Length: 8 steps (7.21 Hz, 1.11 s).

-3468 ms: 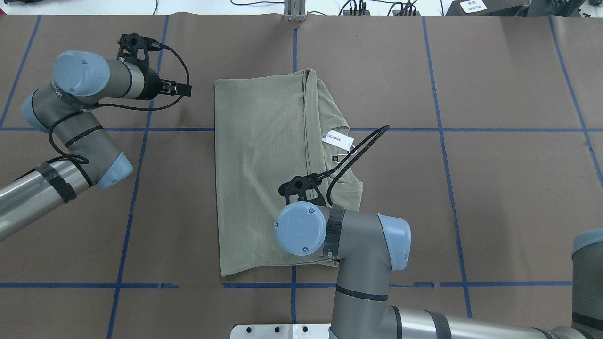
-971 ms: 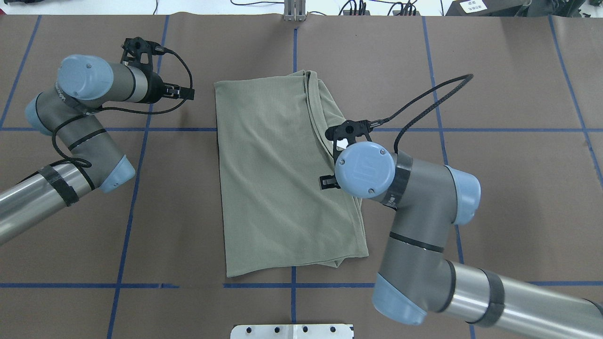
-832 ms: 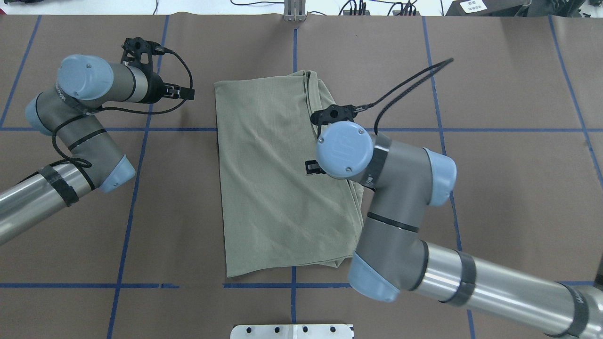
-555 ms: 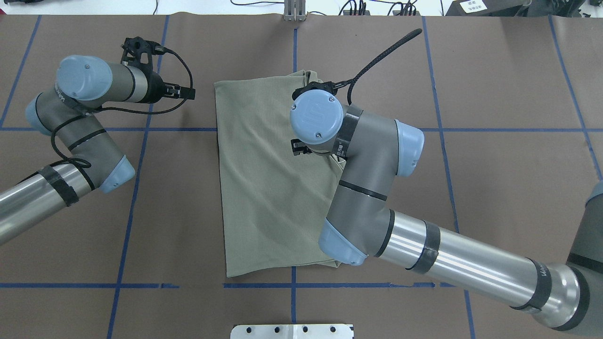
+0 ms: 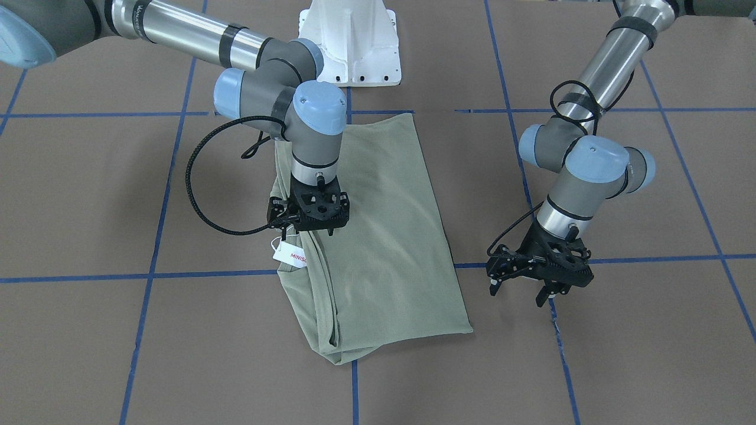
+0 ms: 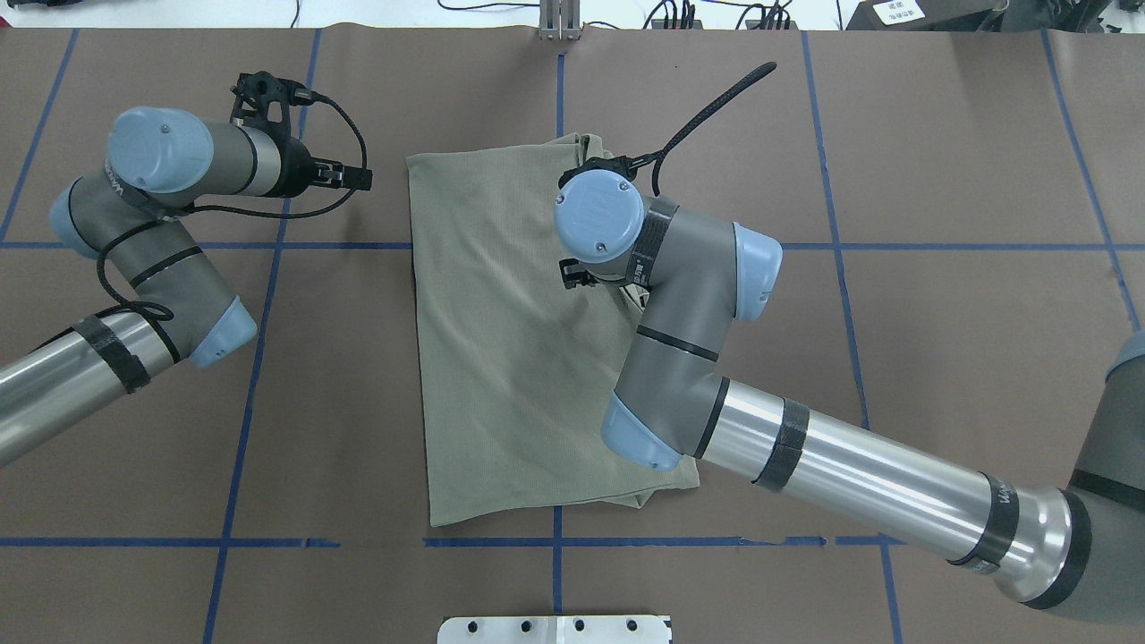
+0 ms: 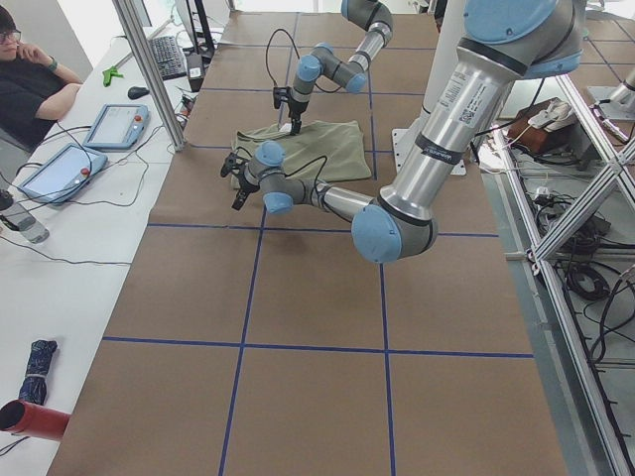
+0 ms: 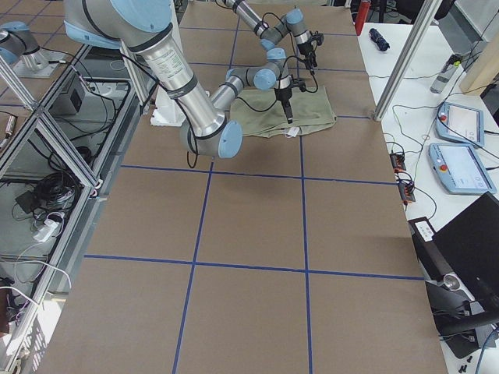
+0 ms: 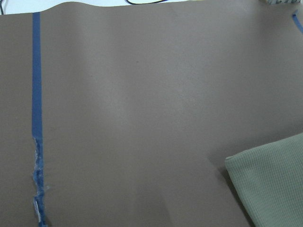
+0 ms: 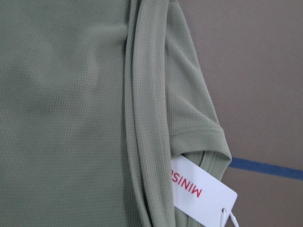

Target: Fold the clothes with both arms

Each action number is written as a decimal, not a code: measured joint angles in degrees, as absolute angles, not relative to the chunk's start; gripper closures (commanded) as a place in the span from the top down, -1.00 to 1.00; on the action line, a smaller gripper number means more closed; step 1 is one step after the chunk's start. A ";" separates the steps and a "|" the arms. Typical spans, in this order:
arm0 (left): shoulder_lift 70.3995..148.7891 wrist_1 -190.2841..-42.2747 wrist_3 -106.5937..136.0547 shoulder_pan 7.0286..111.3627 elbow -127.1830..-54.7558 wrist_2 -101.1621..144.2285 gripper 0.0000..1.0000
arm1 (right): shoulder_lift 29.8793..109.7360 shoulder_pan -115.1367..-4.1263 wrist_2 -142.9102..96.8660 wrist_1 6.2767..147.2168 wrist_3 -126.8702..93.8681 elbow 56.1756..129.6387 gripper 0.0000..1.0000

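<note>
A sage-green shirt (image 5: 384, 236) lies folded lengthwise on the brown table (image 5: 88, 195); nearest, the left gripper (image 5: 546, 292) hangs just off its side, not touching, and farther back the right gripper (image 5: 310, 231) sits over its layered edge by the white MINISO tag (image 5: 290, 255), both claws open.

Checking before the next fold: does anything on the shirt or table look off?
The white hang tag sticks out past the shirt's bunched, layered edge instead of lying tucked inside. The blue tape line in the left wrist view is torn and frayed. Nothing else stands out.
</note>
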<state>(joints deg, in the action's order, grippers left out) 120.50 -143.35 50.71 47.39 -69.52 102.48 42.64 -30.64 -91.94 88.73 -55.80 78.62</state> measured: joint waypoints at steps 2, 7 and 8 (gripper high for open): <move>120.50 -143.35 50.67 47.32 -69.43 102.48 1.00 | 42.96 -30.67 -91.93 88.13 -54.87 77.76 1.00; 120.50 -143.36 50.45 47.29 -69.35 102.48 1.00 | 44.53 -32.67 -92.06 90.09 -49.88 77.31 1.00; 120.50 -143.35 50.45 47.28 -69.35 102.48 1.00 | 45.58 -33.95 -92.55 90.12 -48.34 77.38 1.00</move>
<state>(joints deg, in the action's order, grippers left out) 120.50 -143.35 50.45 47.28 -69.35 102.48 45.58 -33.95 -92.55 90.12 -48.34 77.38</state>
